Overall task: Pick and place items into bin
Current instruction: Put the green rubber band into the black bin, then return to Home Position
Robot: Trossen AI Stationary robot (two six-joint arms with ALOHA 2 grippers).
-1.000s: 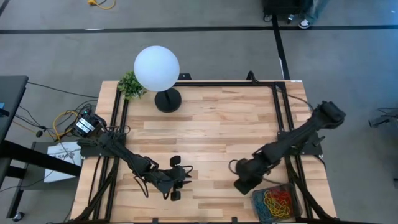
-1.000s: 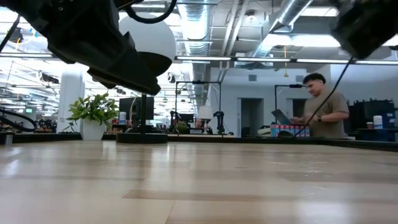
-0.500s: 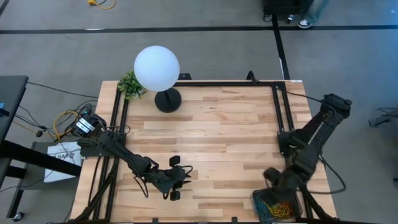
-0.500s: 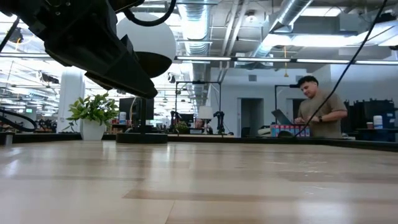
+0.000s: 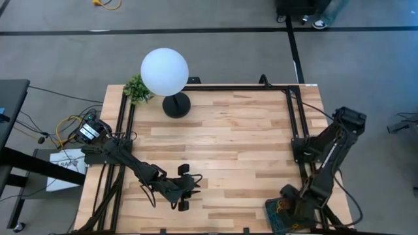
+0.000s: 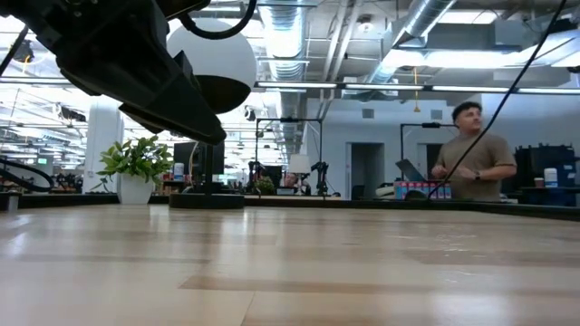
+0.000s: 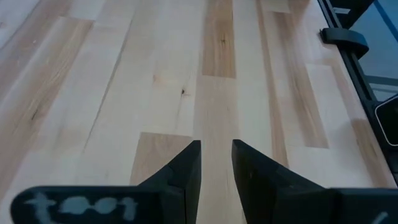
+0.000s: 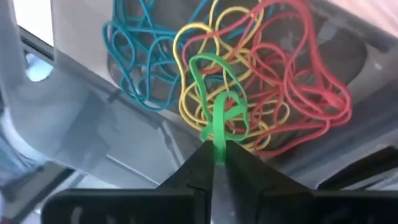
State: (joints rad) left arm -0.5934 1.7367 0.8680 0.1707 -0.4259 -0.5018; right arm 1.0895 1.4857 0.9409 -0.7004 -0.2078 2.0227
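Note:
The bin (image 5: 275,213), a small see-through grey plastic tray, stands at the table's near right corner. In it lies a tangle of red (image 8: 305,81), yellow (image 8: 202,65) and blue (image 8: 137,56) rubber bands. My right gripper (image 5: 293,207) hangs over the bin, pointing steeply down, shut on a green rubber band (image 8: 219,115). At the near left my left gripper (image 5: 187,188) waits above bare wood, open (image 7: 216,149), with nothing between its fingers. My right gripper pinches the green band by one end of its loop (image 8: 219,146) between its two fingertips, from above and pointing down. The rest of the band hangs below the fingers, twisted, over the pile in the bin. Whether it rests on the pile I cannot tell.
A white globe lamp (image 5: 164,70) on a black base and a small plant (image 5: 137,88) stand at the far left. Black frame rails (image 5: 297,130) run along both table sides. A person (image 6: 473,149) stands in the room beyond the table.
My right gripper has swung from the near middle-right of the table toward the near right corner, turning about as it went, and now hangs over the bin with the green band.

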